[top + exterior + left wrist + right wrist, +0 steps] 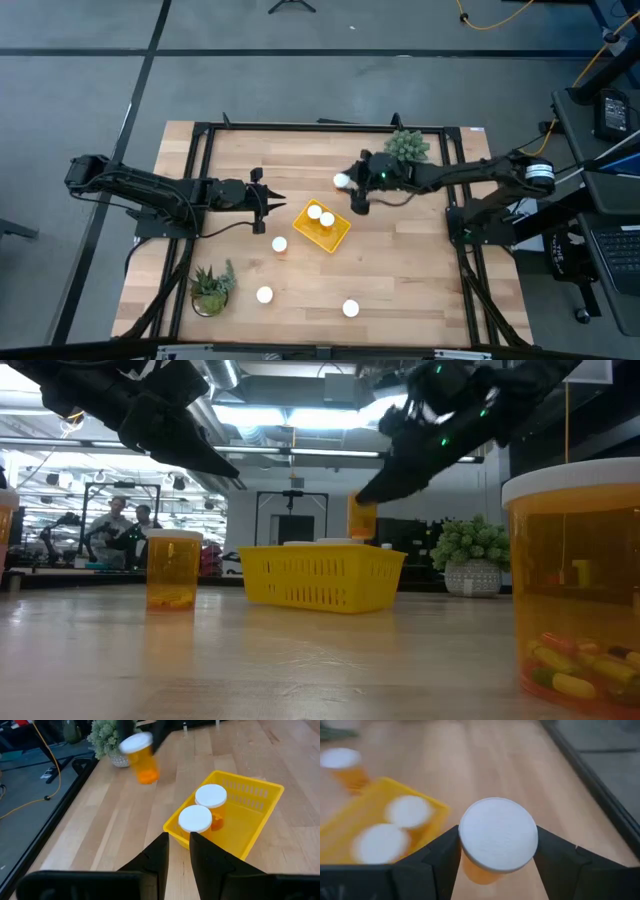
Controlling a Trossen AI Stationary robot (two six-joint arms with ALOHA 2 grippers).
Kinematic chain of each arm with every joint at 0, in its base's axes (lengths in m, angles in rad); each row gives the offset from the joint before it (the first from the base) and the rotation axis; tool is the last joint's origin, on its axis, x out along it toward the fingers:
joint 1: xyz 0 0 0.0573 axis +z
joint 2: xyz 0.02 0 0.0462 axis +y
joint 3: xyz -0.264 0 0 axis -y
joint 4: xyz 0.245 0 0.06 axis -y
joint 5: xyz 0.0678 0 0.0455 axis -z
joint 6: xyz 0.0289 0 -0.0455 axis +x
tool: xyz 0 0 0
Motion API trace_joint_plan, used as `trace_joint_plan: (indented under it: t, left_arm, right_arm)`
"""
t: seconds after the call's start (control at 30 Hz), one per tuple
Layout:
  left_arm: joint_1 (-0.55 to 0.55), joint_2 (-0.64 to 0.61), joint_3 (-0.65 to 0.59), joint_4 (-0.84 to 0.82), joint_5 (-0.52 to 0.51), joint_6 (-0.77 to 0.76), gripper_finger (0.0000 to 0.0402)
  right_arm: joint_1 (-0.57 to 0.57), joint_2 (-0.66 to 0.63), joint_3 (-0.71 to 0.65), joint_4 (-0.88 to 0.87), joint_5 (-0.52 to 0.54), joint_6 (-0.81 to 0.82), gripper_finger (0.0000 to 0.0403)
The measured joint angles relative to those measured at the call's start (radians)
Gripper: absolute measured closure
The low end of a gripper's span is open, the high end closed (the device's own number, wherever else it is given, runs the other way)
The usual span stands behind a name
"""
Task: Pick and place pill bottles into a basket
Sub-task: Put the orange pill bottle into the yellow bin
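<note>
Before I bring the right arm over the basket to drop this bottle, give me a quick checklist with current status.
1. Grip: right gripper is shut on the held bottle, cap up: ok.
2. Bottle lifted off the table: ok.
3. Room in the basket: two bottles inside, space beside them: ok.
4. Right gripper over the basket: not ok, it hangs beside it.
5. Left gripper near the basket's other side, not above it: ok.
6. Loose bottles out of the path: ok.
</note>
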Motion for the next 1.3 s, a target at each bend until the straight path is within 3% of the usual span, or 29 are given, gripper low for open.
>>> trace_joint_plan:
  t: [0.3, 0.67, 0.87, 1.3]
  left_arm:
    - [0.000, 0.000, 0.000, 0.002, 0.001, -0.002, 0.0329]
    - [0.000, 0.000, 0.000, 0.009, 0.001, -0.051, 0.0329]
    - [0.000, 0.000, 0.000, 0.008, 0.001, -0.062, 0.0329]
    - [0.000, 0.000, 0.000, 0.008, 0.001, -0.071, 0.0329]
  right_arm:
    - [0.172, -0.082, 0.000, -0.088, 0.003, 0.079, 0.0176]
    - [0.323, -0.087, 0.000, -0.113, 0.004, 0.105, 0.0176]
    - [0.353, -0.068, 0.001, -0.111, 0.090, 0.106, 0.0176]
    - [0.349, 0.015, 0.001, -0.057, 0.128, 0.105, 0.0176]
